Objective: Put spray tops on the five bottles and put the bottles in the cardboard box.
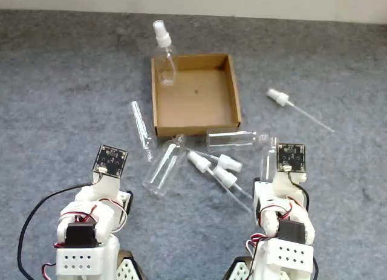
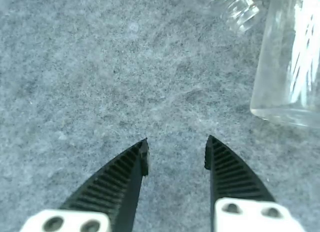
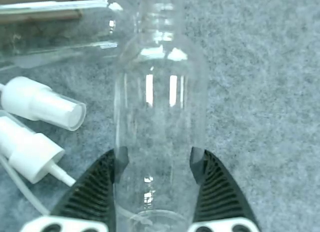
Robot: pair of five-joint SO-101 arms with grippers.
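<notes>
On a grey mat, the right gripper [image 3: 159, 160] had its jaws closed against the two sides of a clear bottle [image 3: 160, 106]. The bottle lay flat with its open neck pointing away from the arm, toward the box [image 1: 234, 92]. The tips met the wall near its base, and how firmly they pressed could not be told. The left gripper [image 2: 177, 142] hung over bare mat with its jaws partly open and nothing between them; a second bottle [image 2: 287, 61] lay just beside it.

One capped bottle [image 1: 164, 59] stood at the box's far left corner. Four bottles lay uncapped in front of the box. Three spray tops [image 1: 213, 166] lay loose just beside the held bottle, and a fourth top [image 1: 279, 97] lay well apart, to the right of the box.

Risks, as a judgement:
- The bottle was smooth, round and held near one end, so it would likely twist or slide out on lifting.
- A hard squeeze could dent the thin wall.
- The loose tops lay close enough that a swing of the arm could knock them aside.
- Each top trailed a long thin tube, which could miss the narrow neck and bend.
</notes>
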